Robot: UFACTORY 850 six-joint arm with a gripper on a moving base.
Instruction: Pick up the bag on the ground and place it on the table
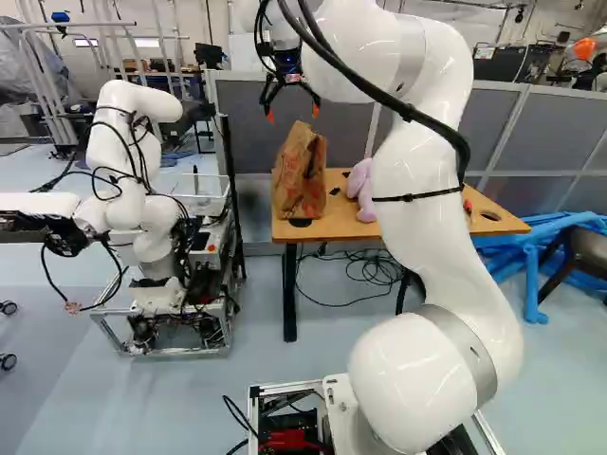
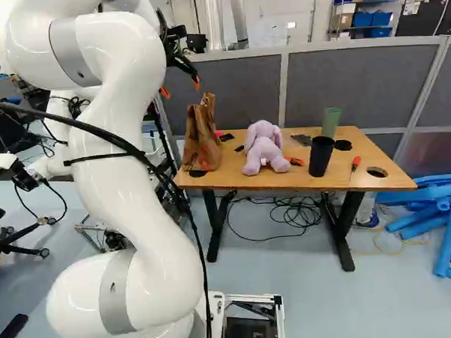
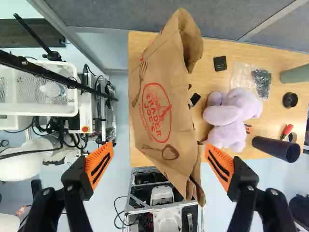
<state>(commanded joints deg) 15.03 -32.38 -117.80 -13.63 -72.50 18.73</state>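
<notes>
On the table [image 2: 275, 183], at its left end in the right base view, your paper bag [image 2: 202, 140] stood roughly upright beside the purple plush toy [image 2: 263, 148], its weight carried by its base, likely to keep it from tipping. Your claw [image 3: 160, 157] hung above it, spread wide and gripping nothing, probably so you could lift away without dragging the bag. The placing looked done; you seemed to need only a gentle retreat.

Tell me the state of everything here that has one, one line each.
Gripper: open
Paper bag: upright on the table, top crumpled
Plush toy: sitting up
Black cup: upright
Green cup: upright
Red-handled tool: lying flat
</notes>
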